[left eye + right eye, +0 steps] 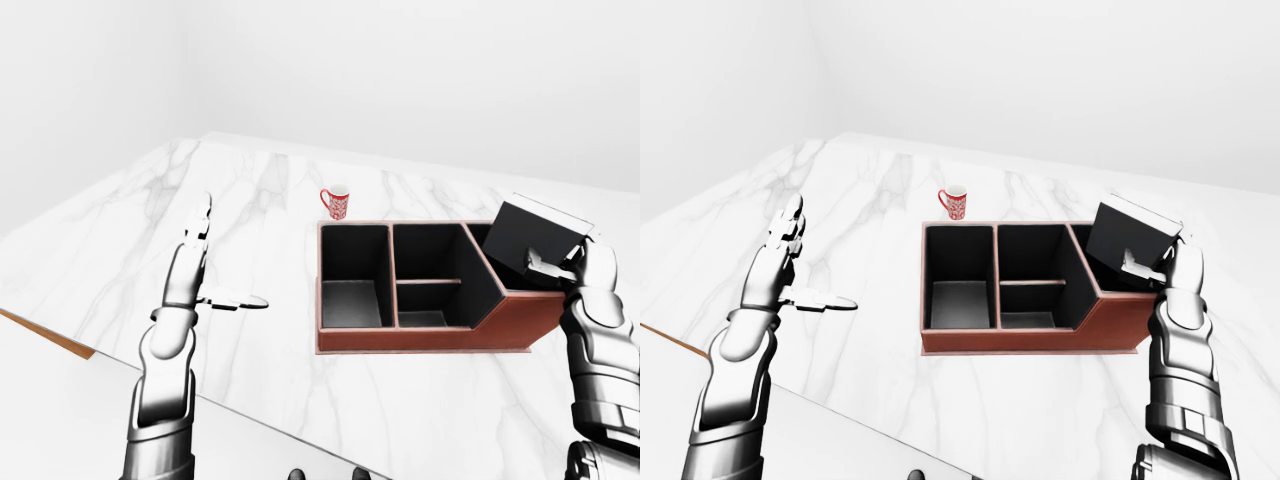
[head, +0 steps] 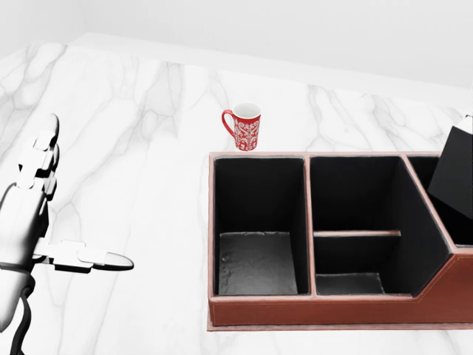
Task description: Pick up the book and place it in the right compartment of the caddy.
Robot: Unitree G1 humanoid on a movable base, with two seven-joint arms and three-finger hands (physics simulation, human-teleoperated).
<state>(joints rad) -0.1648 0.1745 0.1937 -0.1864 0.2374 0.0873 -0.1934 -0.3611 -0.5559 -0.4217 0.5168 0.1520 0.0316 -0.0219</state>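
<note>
- Book is black with a white page edge along its top, and it is held tilted above the right end of the caddy, over the right compartment.
- The right hand comes up from the bottom right of the right-eye view with the forearm almost upright, and its fingers close on the lower right corner of the book.
- The left hand is raised over the marble table, well apart from the caddy; its two long fingers point up, pressed together, and the thumb sticks out sideways toward the caddy. It holds nothing.
- In the head view the book is cut off by the right edge, so only a black slanted shape shows there, and the right hand does not show at all.
- How far the lower edge of the book reaches inside the compartment I cannot tell, because the book itself covers this place.
- The caddy is a brown leather box with a black lining: one long compartment at the left, two short ones in the middle, and the right one behind a slanted wall.
- A red and white patterned mug stands upright on the table just above the caddy's top left corner in the head view, not touching it.
</note>
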